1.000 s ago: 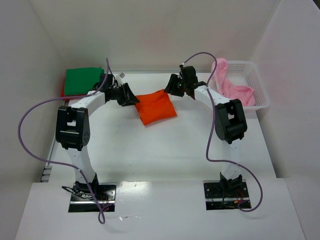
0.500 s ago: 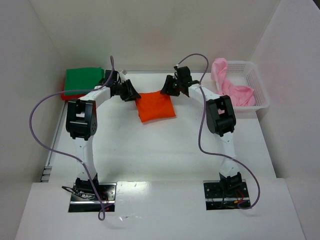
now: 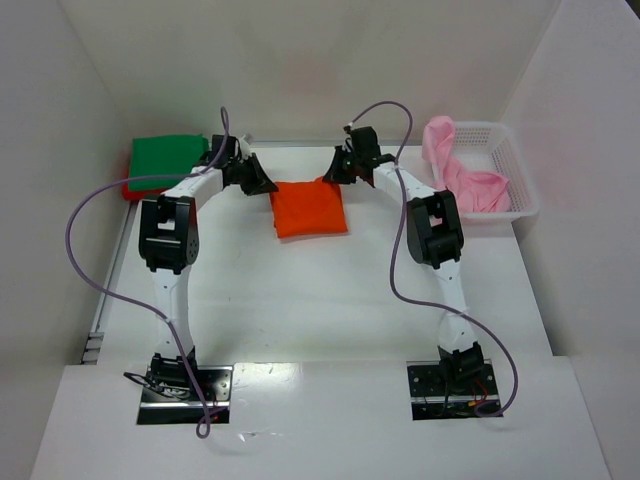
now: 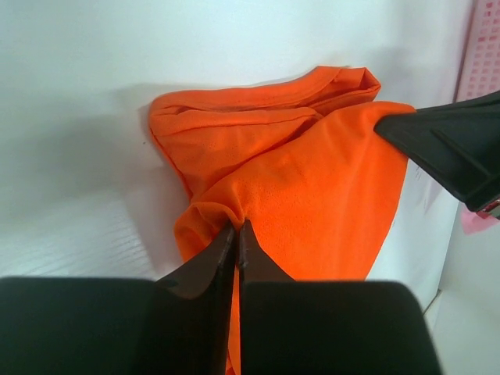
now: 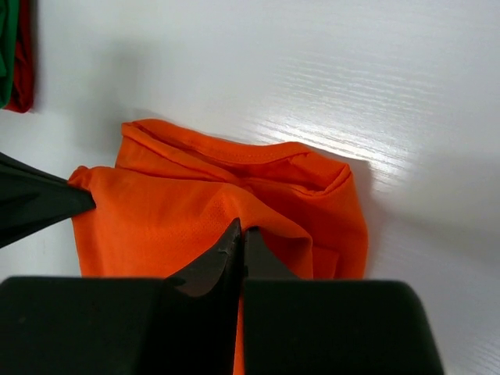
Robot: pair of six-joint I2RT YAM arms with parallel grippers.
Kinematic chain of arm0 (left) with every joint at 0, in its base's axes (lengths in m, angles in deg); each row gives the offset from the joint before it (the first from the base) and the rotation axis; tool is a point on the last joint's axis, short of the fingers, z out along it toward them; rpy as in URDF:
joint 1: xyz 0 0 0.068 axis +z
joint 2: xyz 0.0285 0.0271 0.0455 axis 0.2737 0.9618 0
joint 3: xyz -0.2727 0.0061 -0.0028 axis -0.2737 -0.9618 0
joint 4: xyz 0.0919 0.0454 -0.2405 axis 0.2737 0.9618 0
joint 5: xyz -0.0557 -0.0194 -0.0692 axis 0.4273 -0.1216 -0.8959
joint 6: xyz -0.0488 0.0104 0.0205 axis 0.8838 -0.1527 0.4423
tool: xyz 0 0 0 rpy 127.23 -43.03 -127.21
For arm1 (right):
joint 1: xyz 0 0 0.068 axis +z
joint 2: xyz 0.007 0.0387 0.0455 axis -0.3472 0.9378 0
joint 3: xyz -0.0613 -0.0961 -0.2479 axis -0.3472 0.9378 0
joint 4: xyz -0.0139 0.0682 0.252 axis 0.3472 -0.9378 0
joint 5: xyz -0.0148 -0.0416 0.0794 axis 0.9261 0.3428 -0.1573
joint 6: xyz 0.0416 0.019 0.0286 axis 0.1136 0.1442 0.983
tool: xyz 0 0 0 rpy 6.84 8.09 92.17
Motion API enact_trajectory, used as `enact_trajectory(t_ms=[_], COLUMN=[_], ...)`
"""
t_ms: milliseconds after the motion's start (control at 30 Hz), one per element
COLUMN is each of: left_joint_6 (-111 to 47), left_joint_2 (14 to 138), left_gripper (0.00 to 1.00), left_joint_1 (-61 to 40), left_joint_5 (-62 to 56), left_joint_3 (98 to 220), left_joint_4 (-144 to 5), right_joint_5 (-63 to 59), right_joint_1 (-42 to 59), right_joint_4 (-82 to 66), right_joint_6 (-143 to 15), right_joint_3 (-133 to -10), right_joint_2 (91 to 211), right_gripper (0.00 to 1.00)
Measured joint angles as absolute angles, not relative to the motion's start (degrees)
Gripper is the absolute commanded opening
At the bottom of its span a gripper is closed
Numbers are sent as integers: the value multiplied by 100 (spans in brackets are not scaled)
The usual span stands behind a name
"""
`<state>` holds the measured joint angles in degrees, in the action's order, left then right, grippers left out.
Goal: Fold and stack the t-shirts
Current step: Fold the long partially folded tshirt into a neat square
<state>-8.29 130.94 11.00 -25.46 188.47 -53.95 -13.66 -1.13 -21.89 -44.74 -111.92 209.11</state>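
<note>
A folded orange t-shirt (image 3: 308, 209) lies at the back middle of the table. My left gripper (image 3: 267, 187) is shut on its far left corner, pinching the orange cloth (image 4: 312, 211) between its jaws. My right gripper (image 3: 330, 178) is shut on the far right corner, with the orange fabric (image 5: 180, 219) bunched at its tips. A green t-shirt (image 3: 165, 160) lies folded on a red one (image 3: 128, 188) at the back left. The pink t-shirt (image 3: 465, 175) lies crumpled in the basket.
The white lattice basket (image 3: 512, 165) stands at the back right against the wall. White walls close in the table at the back and on both sides. Purple cables loop off both arms.
Both arms reached further back and the grippers closed on the orange t-shirt's far corners. The shirt shifted slightly toward the back and squared up.
</note>
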Motion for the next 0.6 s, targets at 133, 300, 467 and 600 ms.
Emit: enact_trajectory(t_ms=[133,300,467,600], left_joint_6=[-849,-866,-868,-868], left_joint_2=[13101,13090,13029,13000], left_gripper=[1,0,0,0], left_joint_1=[1100,1098,1098,1096], left_joint_5=[-2542,-2537,-2524,-2529], left_joint_3=[18947,19057,19057,19133], left_joint_4=[-5329,-5338,-5331,-5325], right_joint_5=[-1344,-1285,-1207,-1143], right_joint_1=[-118,-124,-124,-129], right_joint_4=[-2243,-2228,-2108,-1972], right_joint_6=[-4470,-4470,-4468,-4468], right_joint_3=[-11181,-10818,-10396,-10193], right_joint_2=[20882,20463,19803,19508], right_gripper=[0,0,2,5])
